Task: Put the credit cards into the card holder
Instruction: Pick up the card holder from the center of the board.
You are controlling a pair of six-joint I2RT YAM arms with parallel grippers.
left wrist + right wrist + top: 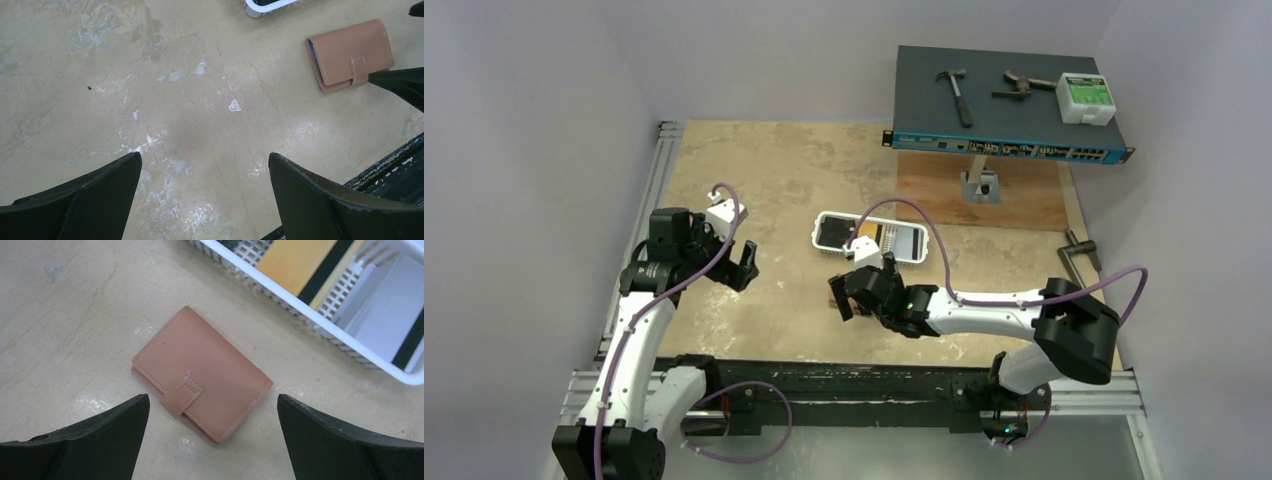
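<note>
Saw the card holder (200, 385) lying closed, tab fastened, flat on the counter (65, 315), just beside the white tray (300, 302). Found the credit cards (300, 262) inside that tray, orange-yellow beside pale grey. Noted the right tool (211, 407) spread wide above the holder, gripping nothing, and the left tool (205, 160) likewise parted over the counter

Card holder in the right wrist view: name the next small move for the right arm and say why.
Probably lower the right gripper straight down onto the card holder and close. Its jaws stand open to either side of it; the holder lies flat on the table with its tab folded shut, and the credit cards lie in the white tray.
</note>
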